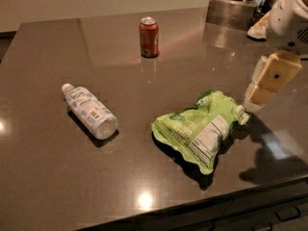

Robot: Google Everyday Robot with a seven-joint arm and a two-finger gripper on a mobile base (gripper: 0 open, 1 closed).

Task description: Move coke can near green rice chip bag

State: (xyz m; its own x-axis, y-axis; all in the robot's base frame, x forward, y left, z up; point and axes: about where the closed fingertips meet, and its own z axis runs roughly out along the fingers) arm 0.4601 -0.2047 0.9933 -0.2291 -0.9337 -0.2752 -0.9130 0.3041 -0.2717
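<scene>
Coke can (148, 37), a small red-brown metal cylinder with a silver top, stood upright toward the far side of the dark, glossy tabletop (43, 177), well apart from everything else on it. Nearer the front edge and right of centre lay the green rice chip bag (195, 129), a wide light-green wrinkled snack pouch with white lettering and a white nutrition panel facing up, a dark shadow along its front side. On the left a clear plastic bottle (89, 111) with a white cap and a blue-and-white label lay on its side, cap pointing toward the far left. The cream-coloured gripper (254, 101) hung from the white arm (288, 18) at the right edge, angled downward, its tip just beside the bag's right corner and far from the can; it was wide open. At the back right stood a brushed metal container (231, 11).
</scene>
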